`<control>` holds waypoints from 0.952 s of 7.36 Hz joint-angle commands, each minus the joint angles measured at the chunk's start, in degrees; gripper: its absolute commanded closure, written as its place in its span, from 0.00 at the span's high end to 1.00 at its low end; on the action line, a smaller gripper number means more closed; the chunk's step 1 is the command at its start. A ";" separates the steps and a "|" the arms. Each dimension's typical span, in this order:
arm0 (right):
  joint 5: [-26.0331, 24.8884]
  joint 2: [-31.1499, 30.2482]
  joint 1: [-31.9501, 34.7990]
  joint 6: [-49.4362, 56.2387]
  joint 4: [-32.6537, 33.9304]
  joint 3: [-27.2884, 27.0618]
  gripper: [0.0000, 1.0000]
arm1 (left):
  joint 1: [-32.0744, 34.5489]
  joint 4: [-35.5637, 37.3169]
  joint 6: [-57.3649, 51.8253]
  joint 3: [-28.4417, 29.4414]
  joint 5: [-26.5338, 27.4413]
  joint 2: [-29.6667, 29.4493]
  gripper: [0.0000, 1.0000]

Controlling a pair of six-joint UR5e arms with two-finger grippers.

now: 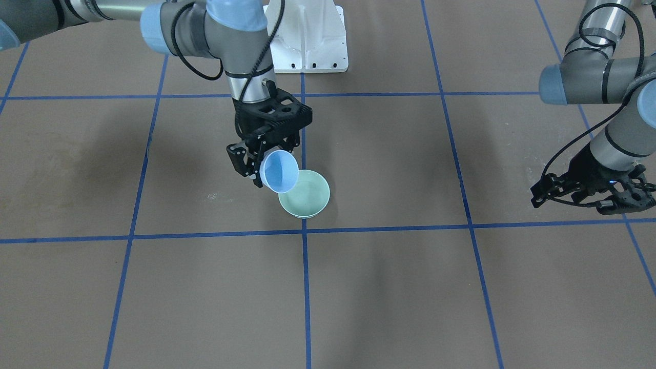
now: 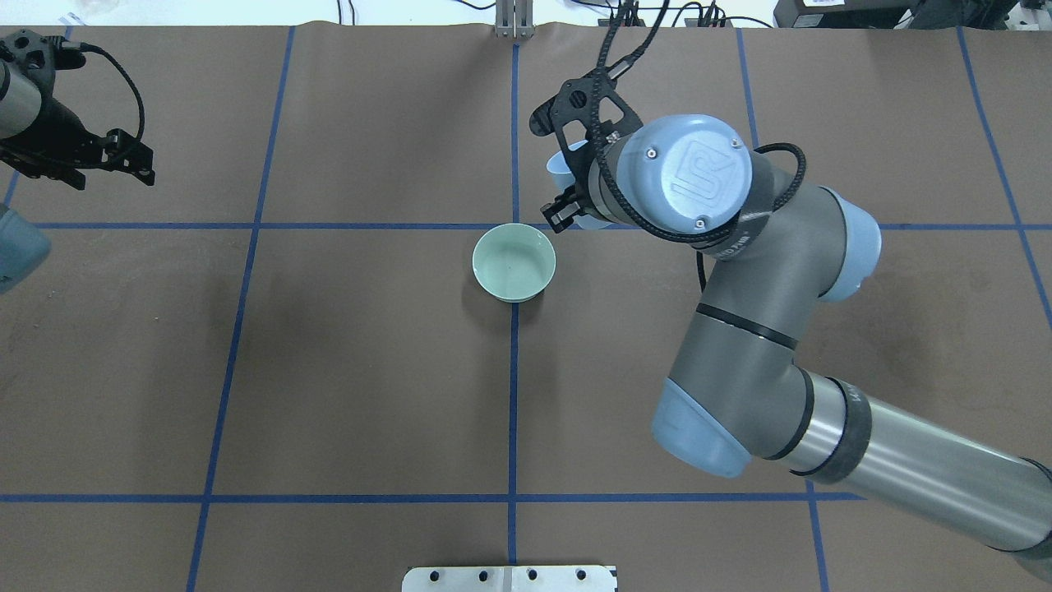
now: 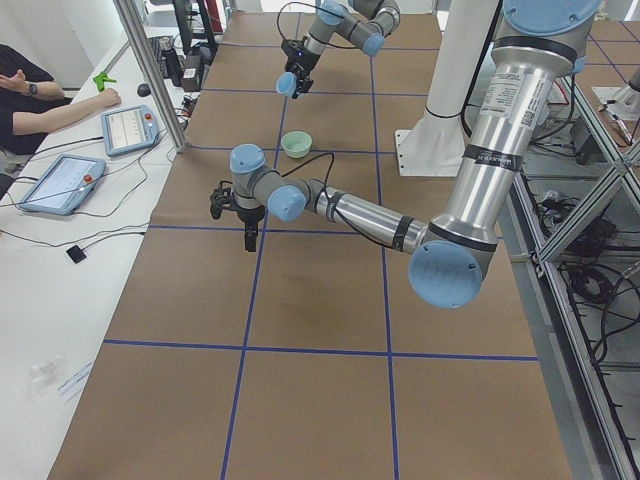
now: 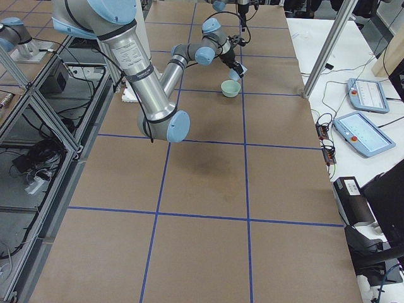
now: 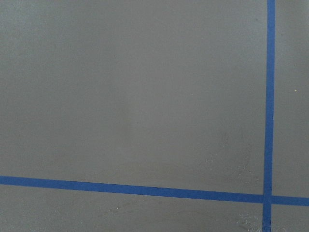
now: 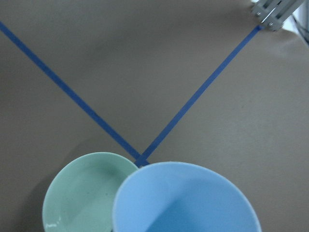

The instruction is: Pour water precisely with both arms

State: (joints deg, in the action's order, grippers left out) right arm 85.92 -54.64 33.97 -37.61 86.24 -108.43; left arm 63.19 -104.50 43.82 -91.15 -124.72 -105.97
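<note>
1. Brown tabletop (image 1: 410,287), gridded with blue tape, carries a pale green round bowl (image 1: 306,195) near its centre.
2. Overhanging it, the robot's right claw (image 1: 267,156) is clamped on a light blue plastic cup (image 1: 280,172), which is tipped steeply with its lip over the bowl's rim.
3. Only a faint glint low on the bowl's inner wall marks the water (image 6: 54,223).
4. Well apart, the left claw (image 2: 138,163) hangs near the tabletop's far corner; its jaws are parted wide.
</note>
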 commanded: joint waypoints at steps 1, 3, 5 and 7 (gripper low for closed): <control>-9.04 -11.05 1.81 -10.09 -0.02 -11.76 0.00 | 0.00 0.00 0.04 0.01 0.00 -0.02 1.00; -13.65 -15.91 2.42 -23.14 -0.02 -12.59 0.00 | 0.00 0.00 0.47 -0.34 0.00 -0.11 1.00; -20.60 -24.68 3.20 -30.45 -0.02 -16.00 0.00 | 0.00 -0.08 0.48 -0.43 0.00 -0.11 1.00; -27.37 -34.78 2.95 -43.44 -0.02 -16.20 0.00 | 0.09 -0.08 0.65 -0.69 0.00 -0.02 1.00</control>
State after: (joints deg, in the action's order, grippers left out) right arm 62.09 -83.28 36.93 -73.01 86.22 -124.32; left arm 63.24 -104.58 44.41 -91.75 -124.72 -106.07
